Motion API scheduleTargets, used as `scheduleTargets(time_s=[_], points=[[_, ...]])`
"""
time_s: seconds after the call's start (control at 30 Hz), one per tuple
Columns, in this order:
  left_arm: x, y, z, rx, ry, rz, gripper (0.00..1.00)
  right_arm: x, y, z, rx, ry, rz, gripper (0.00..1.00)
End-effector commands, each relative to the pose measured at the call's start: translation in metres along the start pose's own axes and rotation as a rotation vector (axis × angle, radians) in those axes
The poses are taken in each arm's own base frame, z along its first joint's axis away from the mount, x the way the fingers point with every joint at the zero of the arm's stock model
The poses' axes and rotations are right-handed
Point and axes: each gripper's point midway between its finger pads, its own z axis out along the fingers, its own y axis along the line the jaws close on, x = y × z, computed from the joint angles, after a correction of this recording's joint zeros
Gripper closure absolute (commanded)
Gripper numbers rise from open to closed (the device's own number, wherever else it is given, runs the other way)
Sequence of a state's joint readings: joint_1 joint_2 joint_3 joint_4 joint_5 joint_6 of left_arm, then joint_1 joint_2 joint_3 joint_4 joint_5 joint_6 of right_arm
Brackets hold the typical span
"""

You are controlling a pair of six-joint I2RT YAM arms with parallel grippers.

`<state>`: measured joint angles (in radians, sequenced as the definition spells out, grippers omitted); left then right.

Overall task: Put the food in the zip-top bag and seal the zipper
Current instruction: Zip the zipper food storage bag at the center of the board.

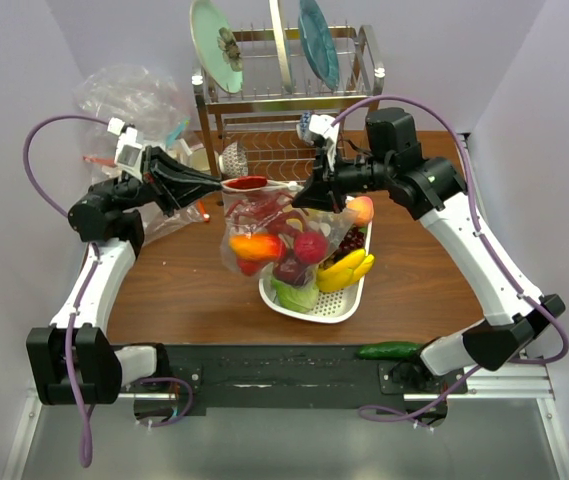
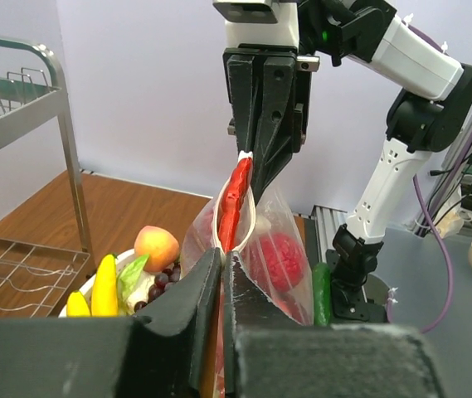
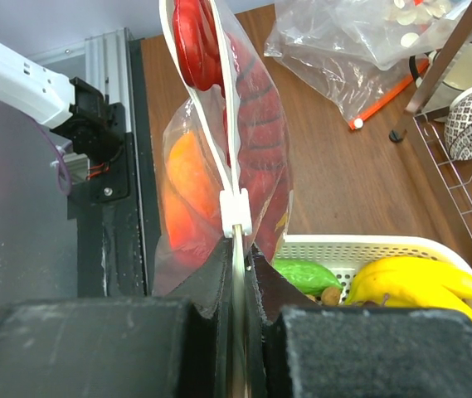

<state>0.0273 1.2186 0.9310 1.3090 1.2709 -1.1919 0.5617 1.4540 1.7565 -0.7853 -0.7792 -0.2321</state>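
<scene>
The zip-top bag [image 1: 264, 235] hangs above the table, stretched between both grippers by its top edge. It holds food: an orange-red pepper [image 1: 254, 245], a dark red apple [image 1: 310, 247] and other red pieces. One red piece [image 1: 247, 183] pokes up through the mouth, which gapes around it [image 2: 237, 195]. My left gripper [image 2: 221, 259] is shut on the left end of the bag's top edge. At the other end my right gripper [image 3: 237, 245] is shut on the zipper [image 3: 227, 133], just behind its white slider [image 3: 236, 211]. A peach [image 1: 361, 210] lies in the white tray [image 1: 336, 312].
The tray under the bag also holds yellow bananas [image 1: 346, 270], a pale green cabbage [image 1: 294, 293] and dark grapes [image 1: 352, 240]. A metal dish rack [image 1: 284, 110] with plates stands behind. A bulky clear bag [image 1: 134, 100] lies back left. A green cucumber [image 1: 389, 350] rests on the base rail.
</scene>
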Motion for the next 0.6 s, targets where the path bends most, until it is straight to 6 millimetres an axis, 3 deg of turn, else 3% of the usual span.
scheduleTargets(time_s=[0.0, 0.17, 0.3, 0.57], points=[[-0.024, -0.044, -0.001, 0.147, -0.067, 0.466, 0.93, -0.025, 0.009, -0.006, -0.031, -0.075, -0.055, 1.00], [-0.023, -0.044, -0.001, 0.153, -0.072, 0.447, 1.00, -0.025, 0.009, -0.004, -0.040, -0.080, -0.049, 1.00], [-0.023, -0.044, -0.001, 0.153, -0.072, 0.442, 1.00, -0.026, 0.008, -0.002, -0.046, -0.086, -0.040, 1.00], [-0.030, -0.037, 0.002, 0.132, -0.068, 0.401, 1.00, -0.027, 0.001, 0.010, -0.062, -0.103, 0.004, 0.65]])
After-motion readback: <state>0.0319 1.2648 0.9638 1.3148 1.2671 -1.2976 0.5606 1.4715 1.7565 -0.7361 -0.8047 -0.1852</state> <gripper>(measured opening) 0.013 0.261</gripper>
